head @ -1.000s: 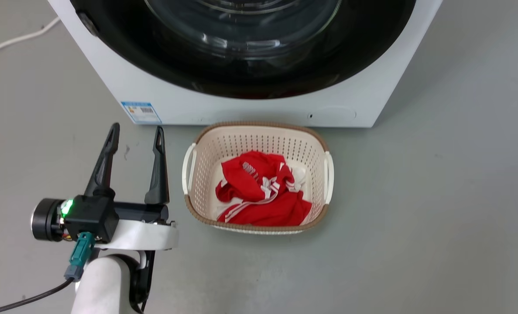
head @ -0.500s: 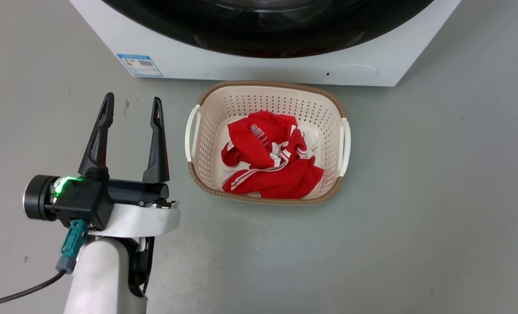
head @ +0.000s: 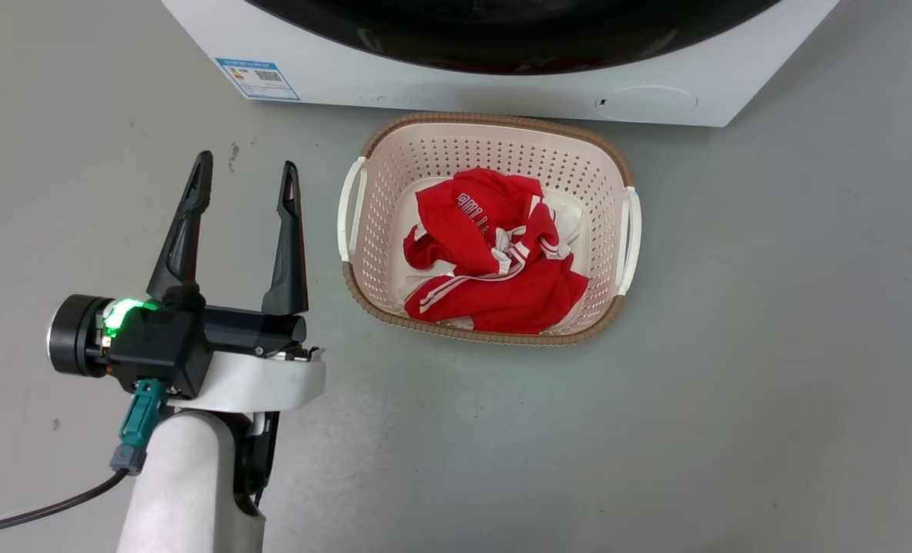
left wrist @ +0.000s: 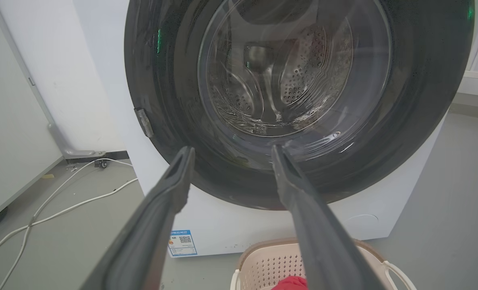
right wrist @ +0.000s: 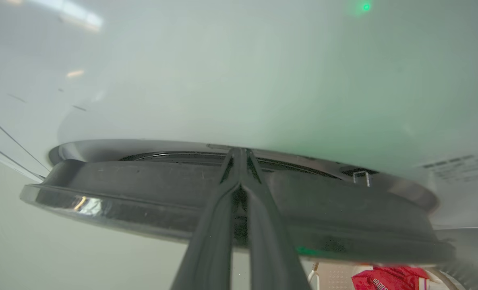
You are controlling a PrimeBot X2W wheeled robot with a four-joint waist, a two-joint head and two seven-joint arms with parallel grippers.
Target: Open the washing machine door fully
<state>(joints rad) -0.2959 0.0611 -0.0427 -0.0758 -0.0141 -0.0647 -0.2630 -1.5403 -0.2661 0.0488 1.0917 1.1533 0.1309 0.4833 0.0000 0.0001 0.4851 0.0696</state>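
Pointing at door (right wrist: 102, 189) edge, right gripper (right wrist: 239, 152) fingers pressed together, tips at gap behind it; left gripper (head: 247, 163) spread, empty, short of door.

**One of Most Things, Pairs of the Rest**

There is one washing machine (head: 502, 84), with one washing machine door (left wrist: 299, 100) and one blue label sticker (head: 257, 78). One beige laundry basket (head: 494, 130) has two white handles (head: 350, 207) and holds one red garment (head: 502, 261). Two grippers are counted, the left gripper (head: 247, 163) and the right gripper (right wrist: 239, 151), each with two dark fingers (head: 183, 238), four altogether. Also counted: one green light (head: 121, 313) and two white cable strands (left wrist: 61, 197).
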